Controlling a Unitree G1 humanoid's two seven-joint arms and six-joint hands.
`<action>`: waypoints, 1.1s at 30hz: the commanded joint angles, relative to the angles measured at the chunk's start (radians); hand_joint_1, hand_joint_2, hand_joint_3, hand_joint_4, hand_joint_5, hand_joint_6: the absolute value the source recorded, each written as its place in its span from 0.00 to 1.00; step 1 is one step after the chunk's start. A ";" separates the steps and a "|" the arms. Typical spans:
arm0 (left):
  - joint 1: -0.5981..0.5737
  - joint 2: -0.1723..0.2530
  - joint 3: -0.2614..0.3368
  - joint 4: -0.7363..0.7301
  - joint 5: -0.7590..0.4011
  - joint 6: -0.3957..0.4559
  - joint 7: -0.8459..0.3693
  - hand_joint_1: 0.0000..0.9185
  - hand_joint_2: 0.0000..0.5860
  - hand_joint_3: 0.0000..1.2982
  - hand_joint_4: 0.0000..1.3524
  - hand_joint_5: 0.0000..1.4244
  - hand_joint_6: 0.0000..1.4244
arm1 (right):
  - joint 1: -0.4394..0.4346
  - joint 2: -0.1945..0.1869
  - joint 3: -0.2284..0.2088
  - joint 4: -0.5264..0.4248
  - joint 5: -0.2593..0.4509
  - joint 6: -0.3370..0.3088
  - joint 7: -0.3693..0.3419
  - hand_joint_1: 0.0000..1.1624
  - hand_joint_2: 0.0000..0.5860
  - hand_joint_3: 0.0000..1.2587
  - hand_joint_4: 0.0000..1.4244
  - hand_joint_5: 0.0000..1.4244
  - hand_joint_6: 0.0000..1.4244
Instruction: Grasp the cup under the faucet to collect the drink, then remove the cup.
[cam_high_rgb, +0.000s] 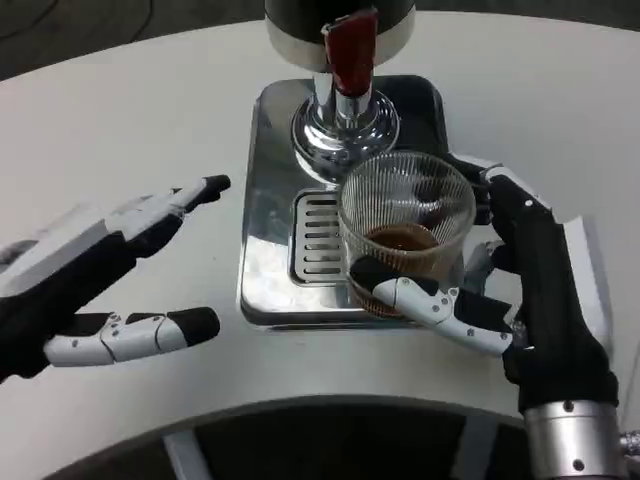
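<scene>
A white table (120, 120) bears a shiny metal drip tray (268, 200); its grille (318, 238) is slotted.

Dispenser (340, 25) cut off by top edge; only its lower body, red tap handle (351, 50) and chrome base show. Right hand (520, 290) partly hidden behind the ribbed glass cup (405, 230); far fingers barely visible. Cup covers part of the drip tray's grille (318, 235). Left hand (100, 275) runs off the left edge at the wrist.

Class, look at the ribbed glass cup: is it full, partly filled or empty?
Partly filled: brown drink covers only the bottom of the cup; the ribbed wall above is clear.
</scene>
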 joint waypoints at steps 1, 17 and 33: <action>0.062 0.029 0.014 -0.065 0.015 0.041 0.003 0.00 0.18 0.00 0.00 0.00 0.00 | 0.007 -0.002 0.009 -0.054 0.012 -0.011 0.033 0.76 0.25 0.71 0.71 0.86 0.89; 0.300 0.047 0.143 -0.359 0.062 0.205 -0.007 0.00 0.17 0.00 0.00 0.00 0.00 | 0.008 -0.043 0.021 -0.127 0.056 -0.011 0.183 0.77 0.25 0.72 0.73 0.87 0.91; 0.470 0.021 0.241 -0.530 0.038 0.212 -0.015 0.00 0.15 0.00 0.00 0.00 0.00 | 0.072 -0.078 0.045 -0.222 0.113 0.017 0.298 0.77 0.25 0.74 0.74 0.87 0.93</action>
